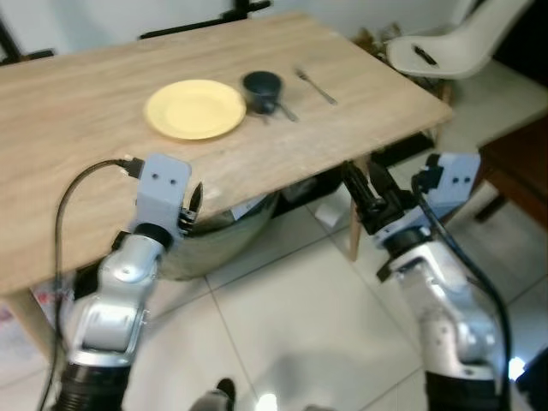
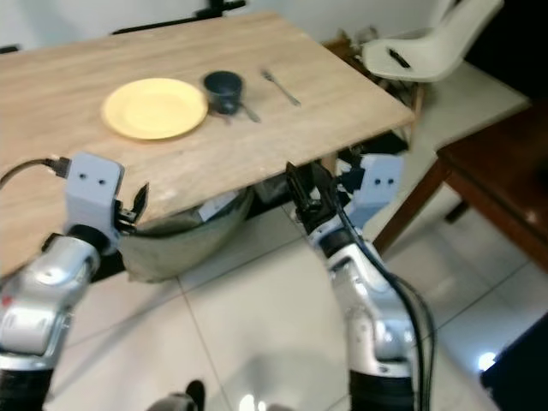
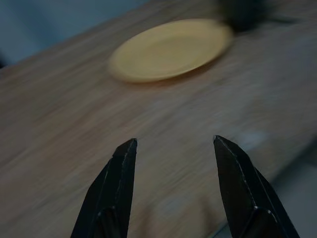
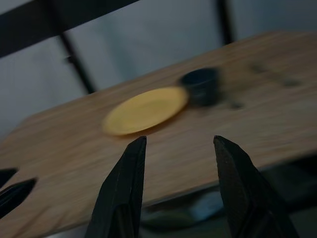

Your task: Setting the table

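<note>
On the tabletop [image 1: 77, 171] a yellow plate [image 1: 195, 109] lies with a dark cup [image 1: 261, 89] touching its right edge, a spoon [image 1: 287, 110] by the cup and a fork [image 1: 316, 86] further right. Both hands, left [image 1: 193, 205] and right [image 1: 366, 190], hover open and empty at the near edge.

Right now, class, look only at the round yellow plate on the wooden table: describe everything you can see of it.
The round yellow plate is plain, with a shallow raised rim and a smooth matte look; its material cannot be told. It holds nothing and lies flat and upright on the light wooden table, toward the far middle. On the robot's right a small dark cup stands very close to its rim; whether they touch cannot be told. Neither gripper touches it.
</note>
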Robot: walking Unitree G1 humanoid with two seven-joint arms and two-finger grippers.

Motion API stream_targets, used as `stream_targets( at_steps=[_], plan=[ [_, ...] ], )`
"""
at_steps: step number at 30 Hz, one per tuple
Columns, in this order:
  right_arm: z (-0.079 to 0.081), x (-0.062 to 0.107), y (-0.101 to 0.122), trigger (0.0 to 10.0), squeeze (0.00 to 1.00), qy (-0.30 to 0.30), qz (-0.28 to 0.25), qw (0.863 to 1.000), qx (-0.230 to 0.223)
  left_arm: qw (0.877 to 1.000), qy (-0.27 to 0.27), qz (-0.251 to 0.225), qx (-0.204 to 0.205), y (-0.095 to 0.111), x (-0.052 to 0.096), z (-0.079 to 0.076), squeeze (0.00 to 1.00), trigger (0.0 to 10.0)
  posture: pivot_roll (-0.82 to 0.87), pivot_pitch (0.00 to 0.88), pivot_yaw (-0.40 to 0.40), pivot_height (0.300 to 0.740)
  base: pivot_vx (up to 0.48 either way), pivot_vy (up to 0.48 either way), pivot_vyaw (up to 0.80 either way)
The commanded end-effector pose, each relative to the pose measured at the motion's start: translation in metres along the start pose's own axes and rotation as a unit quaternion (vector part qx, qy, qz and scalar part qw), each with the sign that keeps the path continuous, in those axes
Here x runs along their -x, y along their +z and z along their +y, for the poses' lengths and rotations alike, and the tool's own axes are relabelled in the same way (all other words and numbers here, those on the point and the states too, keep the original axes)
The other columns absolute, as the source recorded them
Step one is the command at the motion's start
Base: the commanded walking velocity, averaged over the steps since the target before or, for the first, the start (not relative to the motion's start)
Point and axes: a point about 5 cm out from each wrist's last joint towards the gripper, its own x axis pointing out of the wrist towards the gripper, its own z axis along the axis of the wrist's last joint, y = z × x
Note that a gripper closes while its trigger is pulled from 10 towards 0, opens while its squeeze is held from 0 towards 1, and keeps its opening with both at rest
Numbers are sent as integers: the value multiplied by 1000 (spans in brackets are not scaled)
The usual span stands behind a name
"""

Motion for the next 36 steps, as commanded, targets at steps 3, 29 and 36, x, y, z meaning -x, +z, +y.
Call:
stream_targets(
  at_steps=[3, 29, 36],
  plan=[
    [-5, 3, -3, 10000, 0, -8, 8, 1000, -4, 1000, 0, 19, -3, -7, 0, -2, 0, 10000, -82, 55, 27, 740, 0, 0, 750],
    [-9, -1, 3, 10000, 0, -26, -11, 999, -21, 1000, 2, 4, -11, -3, -10, -6, 0, 10000, -89, 41, 29, 740, 252, 0, 245],
    [-9, 0, 2, 10000, 0, -24, -10, 999, -22, 1000, 0, 1, -15, -4, -9, -6, 0, 10000, -85, 47, 29, 740, 480, 0, 0]
  ],
)
